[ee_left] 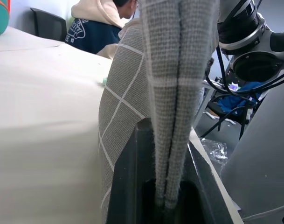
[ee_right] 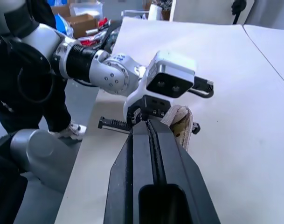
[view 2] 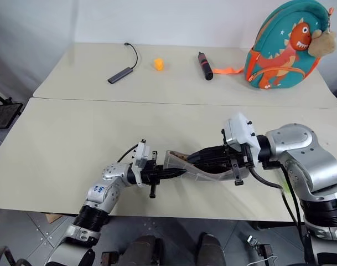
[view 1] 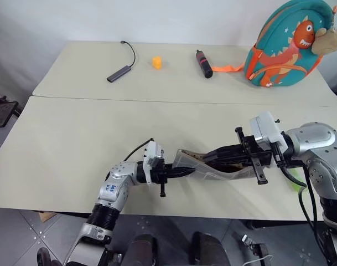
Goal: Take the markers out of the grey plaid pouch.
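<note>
While the left gripper (view 1: 182,173) pinches the grey plaid pouch (view 1: 212,165) at lower centre and the right gripper (view 1: 210,157), clenched, reaches into its mouth, fabric could slip; markers stay hidden.

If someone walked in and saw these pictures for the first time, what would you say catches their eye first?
Probably the grey plaid pouch held up over the near table, the left hand shut on one end and the right hand at its open mouth. After that, the teal dinosaur backpack standing at the far right of the rear table.
</note>
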`<state>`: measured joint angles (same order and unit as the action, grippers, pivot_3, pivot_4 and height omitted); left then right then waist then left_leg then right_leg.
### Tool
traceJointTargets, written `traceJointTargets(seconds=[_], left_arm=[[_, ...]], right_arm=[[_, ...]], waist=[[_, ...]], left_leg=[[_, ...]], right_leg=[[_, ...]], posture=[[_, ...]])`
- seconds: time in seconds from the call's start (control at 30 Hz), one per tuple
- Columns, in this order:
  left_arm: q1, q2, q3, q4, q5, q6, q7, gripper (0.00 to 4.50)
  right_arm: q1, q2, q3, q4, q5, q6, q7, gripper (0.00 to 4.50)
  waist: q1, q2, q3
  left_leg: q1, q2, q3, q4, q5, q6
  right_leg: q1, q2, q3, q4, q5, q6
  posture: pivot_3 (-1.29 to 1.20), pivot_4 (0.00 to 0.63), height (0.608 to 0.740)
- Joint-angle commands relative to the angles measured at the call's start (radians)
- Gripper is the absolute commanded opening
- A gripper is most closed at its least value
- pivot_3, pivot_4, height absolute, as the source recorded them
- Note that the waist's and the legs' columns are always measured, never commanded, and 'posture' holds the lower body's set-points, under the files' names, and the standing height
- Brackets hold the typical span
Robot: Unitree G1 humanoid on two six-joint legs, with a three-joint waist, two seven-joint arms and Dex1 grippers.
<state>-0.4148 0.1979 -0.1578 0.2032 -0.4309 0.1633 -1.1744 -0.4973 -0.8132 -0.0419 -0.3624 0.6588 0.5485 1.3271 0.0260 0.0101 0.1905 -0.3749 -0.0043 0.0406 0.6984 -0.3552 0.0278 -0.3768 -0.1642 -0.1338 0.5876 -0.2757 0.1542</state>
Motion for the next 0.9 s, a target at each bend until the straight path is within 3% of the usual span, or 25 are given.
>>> traceJointTargets(seconds=[0.03, 0.23, 0.3, 0.47, 0.83, 0.9], left_arm=[[0.002, 0.002, 0.006, -0.023, -0.011, 0.001, 0.0, 0.0], [0.006, 0.006, 0.008, -0.026, -0.012, 0.004, -0.001, 0.0], [0.005, 0.005, 0.008, -0.021, -0.012, 0.001, -0.001, 0.0], [0.002, -0.003, 0.003, -0.021, -0.011, 0.0, 0.003, 0.0], [0.012, -0.004, 0.005, -0.028, -0.011, 0.001, 0.011, 0.0], [0.01, -0.005, 0.005, -0.026, -0.012, 0.001, 0.012, 0.0]], right_arm=[[0.007, -0.022, -0.049, -0.025, 0.031, 0.003, -0.021, 0.02], [-0.054, -0.153, 0.013, 0.022, -0.061, 0.074, -0.03, 0.18], [-0.076, -0.181, 0.046, 0.028, -0.104, 0.045, -0.01, 0.62], [-0.075, -0.223, 0.103, -0.003, -0.114, 0.058, 0.045, 2.29], [-0.06, -0.153, -0.013, 0.036, -0.028, -0.033, 0.06, 2.29], [-0.056, -0.16, -0.025, 0.053, -0.031, -0.04, 0.061, 1.9]], waist=[[-0.001, 0.0, 0.0], [-0.001, 0.0, 0.0], [-0.002, 0.0, 0.0], [0.0, 0.0, 0.0], [0.001, 0.0, 0.0], [0.0, 0.0, 0.0]], left_leg=[[0.0, 0.0, 0.0, 0.0, 0.0, 0.0], [0.0, 0.0, 0.0, 0.0, 0.0, 0.0], [0.0, 0.0, 0.001, 0.0, 0.0, 0.0], [0.0, 0.0, 0.0, 0.0, 0.0, 0.0], [0.0, 0.0, 0.0, 0.0, 0.0, 0.0], [0.0, 0.0, 0.0, 0.0, 0.0, 0.0]], right_leg=[[0.0, 0.0, 0.0, 0.0, 0.0, 0.0], [0.0, 0.0, 0.0, 0.0, 0.0, 0.0], [0.0, 0.0, 0.001, 0.0, 0.0, 0.0], [0.0, 0.0, 0.0, 0.0, 0.0, 0.0], [0.0, 0.0, 0.0, 0.0, 0.0, 0.0], [0.0, 0.0, 0.0, 0.0, 0.0, 0.0]], posture=[[0.0, 0.15, 0.74], [0.0, 0.15, 0.74], [0.0, 0.15, 0.74], [0.0, 0.15, 0.74], [0.0, 0.15, 0.74], [0.0, 0.15, 0.74]])
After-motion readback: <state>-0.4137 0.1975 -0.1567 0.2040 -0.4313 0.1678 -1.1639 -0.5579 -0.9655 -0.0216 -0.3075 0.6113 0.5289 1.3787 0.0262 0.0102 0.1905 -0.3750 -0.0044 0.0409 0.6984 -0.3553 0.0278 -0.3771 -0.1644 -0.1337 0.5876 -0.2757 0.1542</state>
